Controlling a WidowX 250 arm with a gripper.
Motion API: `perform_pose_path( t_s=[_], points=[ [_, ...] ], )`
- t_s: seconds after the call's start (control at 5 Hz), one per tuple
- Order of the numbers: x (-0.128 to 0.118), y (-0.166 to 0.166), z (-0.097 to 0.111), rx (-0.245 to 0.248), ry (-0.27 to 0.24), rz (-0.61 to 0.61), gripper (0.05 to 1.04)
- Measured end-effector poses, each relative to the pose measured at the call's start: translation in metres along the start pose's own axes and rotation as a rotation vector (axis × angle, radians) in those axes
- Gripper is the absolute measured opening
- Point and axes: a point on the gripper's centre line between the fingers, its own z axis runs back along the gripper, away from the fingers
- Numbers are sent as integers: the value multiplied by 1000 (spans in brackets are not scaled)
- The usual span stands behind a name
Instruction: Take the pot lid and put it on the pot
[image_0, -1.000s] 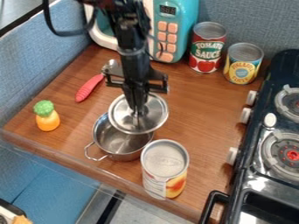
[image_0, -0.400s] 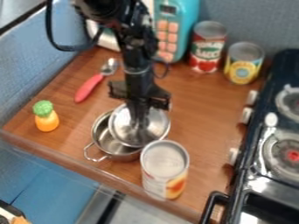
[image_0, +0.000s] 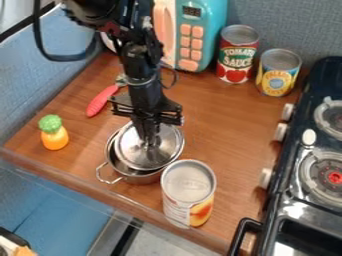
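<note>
1. Well left of the pincer (image_0: 152, 142), an orange toy with a green top (image_0: 53, 132) stands on the bench (image_0: 230, 120).
2. Behind and left of the pincer lies a red-handled spoon (image_0: 102, 101).
3. Just below the pincer is the metal pot (image_0: 117, 165), its loop handle to the left.
4. Directly under the pincer is the lid (image_0: 131, 149), over the pot but off-centre, a crescent of the opening showing at left; whether it touches the rim I cannot tell.
5. The pincer points down, its fingers closed on the lid's middle.
6. In front and right of it stands a tin with fruit on its label (image_0: 189, 185).
7. Behind it is a teal toy microwave (image_0: 208, 25).
8. Behind and right stand a red-labelled tin (image_0: 236, 55) and a yellow-labelled one (image_0: 278, 72).
9. Far right is the stove (image_0: 307, 197).
</note>
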Motion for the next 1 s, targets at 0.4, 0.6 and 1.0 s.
perform_pose_path(
  t_s=[0.4,0.6,1.0],
  points=[
    [-7,1,0,-6,13,-19,78],
    [-7,0,1,1,20,-29,231],
    [5,-10,36,-38,-60,-61,797]
  ],
)
